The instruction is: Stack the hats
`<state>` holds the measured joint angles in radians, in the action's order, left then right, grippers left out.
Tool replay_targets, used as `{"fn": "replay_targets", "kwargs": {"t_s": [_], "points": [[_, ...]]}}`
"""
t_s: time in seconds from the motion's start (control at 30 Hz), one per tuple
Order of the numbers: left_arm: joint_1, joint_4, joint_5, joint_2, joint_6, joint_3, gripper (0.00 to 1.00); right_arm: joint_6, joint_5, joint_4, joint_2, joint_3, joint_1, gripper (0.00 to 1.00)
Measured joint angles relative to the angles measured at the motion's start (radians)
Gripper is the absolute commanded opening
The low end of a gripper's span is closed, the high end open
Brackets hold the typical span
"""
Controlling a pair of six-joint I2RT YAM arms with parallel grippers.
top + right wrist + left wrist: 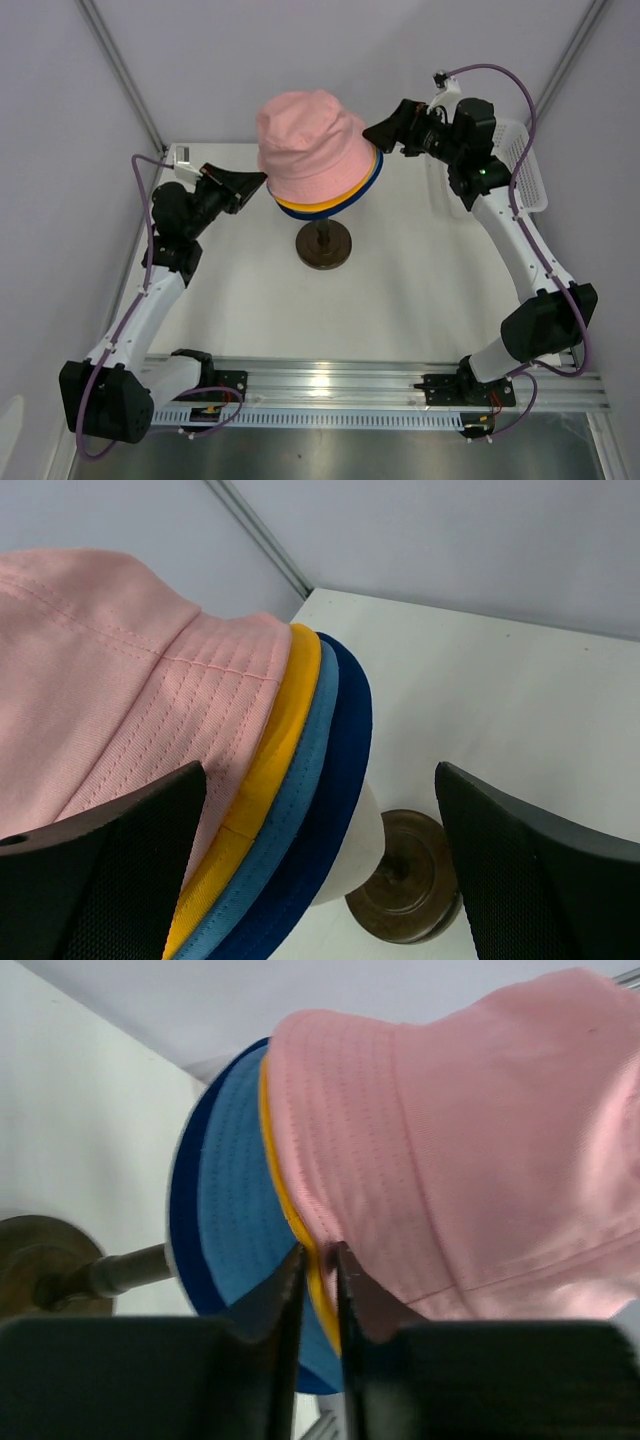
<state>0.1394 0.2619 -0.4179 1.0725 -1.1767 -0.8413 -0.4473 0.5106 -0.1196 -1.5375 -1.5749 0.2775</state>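
Several hats sit stacked on a mannequin head (356, 852). The pink hat (305, 140) (480, 1140) (90, 670) is on top. Under it show the brims of the yellow hat (288, 1205) (285, 720), the light blue hat (235, 1190) (316, 742) and the dark blue hat (373, 177) (184, 1210) (346, 765). My left gripper (262, 183) (320, 1255) is at the stack's left edge, its jaws narrowed onto the yellow and pink brims. My right gripper (372, 133) (320, 772) stands open at the right edge, with the brims between its fingers.
The head stands on a rod with a dark round base (323, 245) (405, 890) (30, 1260) mid-table. A white mesh basket (525, 165) lies at the table's right edge behind my right arm. Grey walls close in the back and sides.
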Motion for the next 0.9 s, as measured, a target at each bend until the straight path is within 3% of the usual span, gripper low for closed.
{"fn": "replay_targets", "kwargs": {"t_s": [0.07, 0.1, 0.2, 0.23, 0.43, 0.6, 0.73, 0.9], "points": [[0.002, -0.061, 0.020, -0.013, 0.050, -0.011, 0.44, 0.019, -0.024, -0.032, -0.002, -0.019, -0.001, 0.99], [0.002, -0.103, 0.032, -0.019, 0.079, -0.020, 0.62, 0.027, -0.035, -0.051, -0.002, -0.032, -0.005, 0.99], [0.004, -0.238, 0.093, -0.035, 0.174, -0.077, 0.94, 0.042, -0.050, -0.113, -0.002, -0.071, -0.039, 1.00], [0.004, -0.281, 0.119, -0.043, 0.205, -0.104, 0.98, 0.041, -0.050, -0.124, -0.002, -0.080, -0.061, 0.99], [-0.005, -0.470, 0.241, -0.113, 0.401, -0.287, 1.00, 0.054, -0.112, -0.206, 0.020, -0.079, -0.281, 1.00], [-0.005, -0.660, 0.359, -0.153, 0.596, -0.439, 1.00, 0.082, -0.256, -0.279, 0.114, 0.025, -0.360, 0.99], [-0.006, -0.791, 0.425, -0.225, 0.728, -0.428, 1.00, 0.103, -0.309, -0.292, 0.224, 0.153, -0.359, 1.00], [-0.007, -0.882, 0.430, -0.356, 0.846, -0.300, 0.99, 0.134, -0.290, -0.227, 0.395, 0.402, -0.358, 0.99]]}}
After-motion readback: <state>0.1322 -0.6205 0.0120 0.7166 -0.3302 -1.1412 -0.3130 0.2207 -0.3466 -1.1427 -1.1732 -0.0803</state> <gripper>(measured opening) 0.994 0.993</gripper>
